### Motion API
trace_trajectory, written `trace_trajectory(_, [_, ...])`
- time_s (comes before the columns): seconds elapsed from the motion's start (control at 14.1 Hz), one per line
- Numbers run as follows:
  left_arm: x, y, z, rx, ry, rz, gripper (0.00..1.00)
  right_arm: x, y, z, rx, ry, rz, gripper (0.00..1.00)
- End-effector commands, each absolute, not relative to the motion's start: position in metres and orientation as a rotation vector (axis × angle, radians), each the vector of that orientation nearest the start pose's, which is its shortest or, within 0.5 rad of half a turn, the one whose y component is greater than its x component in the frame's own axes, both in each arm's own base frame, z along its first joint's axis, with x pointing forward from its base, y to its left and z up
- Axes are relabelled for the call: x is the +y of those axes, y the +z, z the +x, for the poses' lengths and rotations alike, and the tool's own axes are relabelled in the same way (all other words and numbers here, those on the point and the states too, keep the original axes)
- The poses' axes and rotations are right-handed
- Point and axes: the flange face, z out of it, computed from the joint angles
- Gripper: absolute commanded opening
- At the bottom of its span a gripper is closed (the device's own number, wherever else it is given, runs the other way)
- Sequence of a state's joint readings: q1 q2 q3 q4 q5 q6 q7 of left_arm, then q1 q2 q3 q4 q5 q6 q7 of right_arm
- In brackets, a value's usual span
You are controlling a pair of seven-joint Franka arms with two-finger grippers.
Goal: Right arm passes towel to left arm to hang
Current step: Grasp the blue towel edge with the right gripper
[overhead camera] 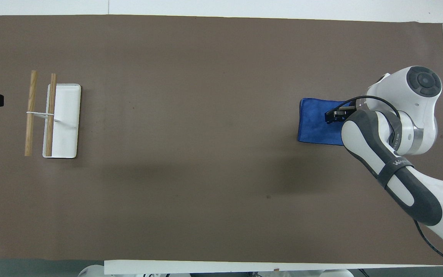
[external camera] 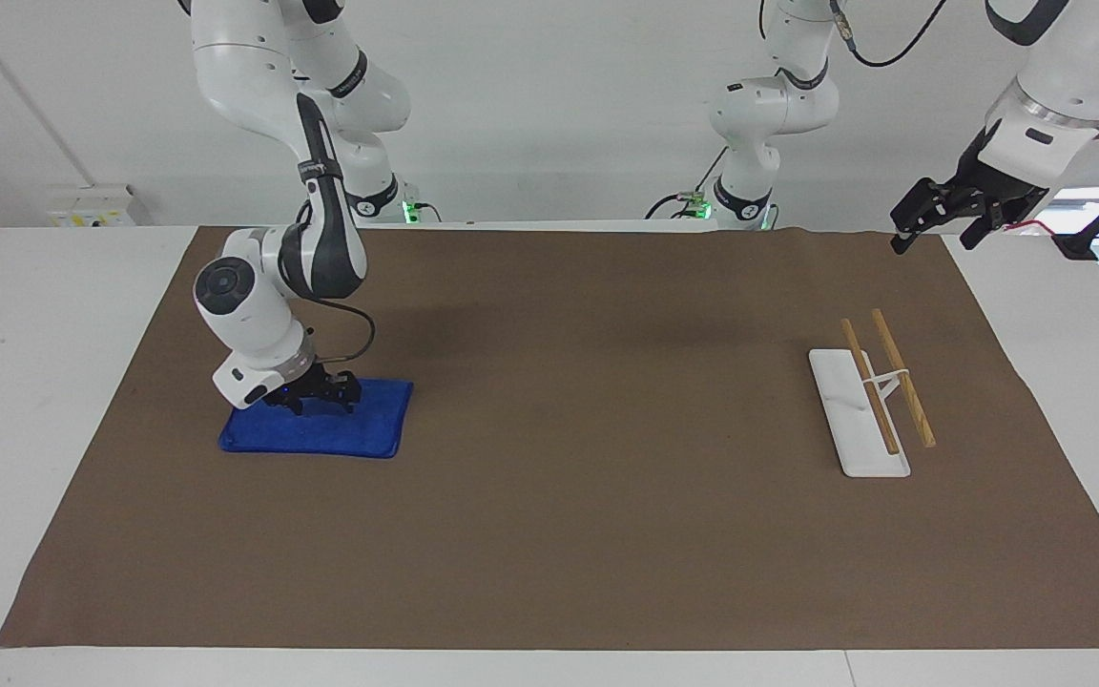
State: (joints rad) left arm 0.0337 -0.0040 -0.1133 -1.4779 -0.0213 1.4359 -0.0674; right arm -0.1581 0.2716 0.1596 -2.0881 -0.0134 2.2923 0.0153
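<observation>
The small royal-blue terry towel (external camera: 316,429) lies flat on the brown-covered table (external camera: 549,534) toward the right arm's end. The right pincer (external camera: 313,401) is spread low upon it, seemingly touching; its arm hides part of the cloth from overhead. The left pincer (external camera: 941,221), spread, waits over the table's corner.

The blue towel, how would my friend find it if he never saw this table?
Look at the big brown mat and go toward the right arm's end of the table. The towel lies flat there, right under the right gripper. It is the only bright blue, soft thing; the rack is white with wooden rods.
</observation>
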Motion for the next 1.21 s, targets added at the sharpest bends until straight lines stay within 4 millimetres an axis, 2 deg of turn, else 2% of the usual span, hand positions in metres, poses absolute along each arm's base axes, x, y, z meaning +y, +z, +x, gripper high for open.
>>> trace_trajectory(0.0, [-0.043, 0.660, 0.529, 0.031, 0.076, -3.168, 1.00, -0.006, 0.281, 0.567, 0.011, 0.086, -3.090, 0.85])
trace_trajectory(0.14, [-0.043, 0.660, 0.529, 0.031, 0.076, -3.168, 1.00, -0.007, 0.274, 0.560, 0.013, 0.098, -3.090, 0.81])
trace_trajectory(0.21, [-0.043, 0.660, 0.529, 0.031, 0.076, -3.168, 1.00, -0.006, 0.273, 0.559, 0.011, 0.093, -3.091, 0.66])
trace_trajectory(0.28, [-0.043, 0.660, 0.529, 0.031, 0.076, -3.168, 1.00, -0.007, 0.273, 0.560, 0.000, 0.091, -3.092, 0.44])
trace_trajectory(0.35, [-0.043, 0.660, 0.529, 0.031, 0.076, -3.168, 1.00, -0.006, 0.273, 0.559, -0.001, 0.093, -3.091, 0.25])
trace_trajectory(0.43, [-0.043, 0.660, 0.529, 0.031, 0.076, -3.168, 1.00, -0.006, 0.273, 0.559, -0.003, 0.095, -3.091, 0.10])
trace_trajectory(0.5, [-0.043, 0.660, 0.529, 0.031, 0.076, -3.168, 1.00, -0.006, 0.274, 0.560, -0.003, 0.095, -3.091, 0.02])
trace_trajectory(0.64, [-0.043, 0.660, 0.529, 0.031, 0.076, -3.168, 1.00, -0.002, 0.275, 0.560, -0.010, 0.098, -3.092, 0.00])
trace_trajectory(0.78, [-0.043, 0.660, 0.529, 0.031, 0.076, -3.168, 1.00, 0.000, 0.289, 0.571, -0.016, 0.119, -3.090, 0.00])
trace_trajectory(0.99, [-0.043, 0.660, 0.529, 0.031, 0.076, -3.168, 1.00, 0.006, 0.327, 0.592, -0.029, 0.167, -3.083, 0.00])
trace_trajectory(1.13, [-0.043, 0.660, 0.529, 0.031, 0.076, -3.168, 1.00, 0.023, 0.360, 0.605, -0.015, 0.184, -3.031, 0.00])
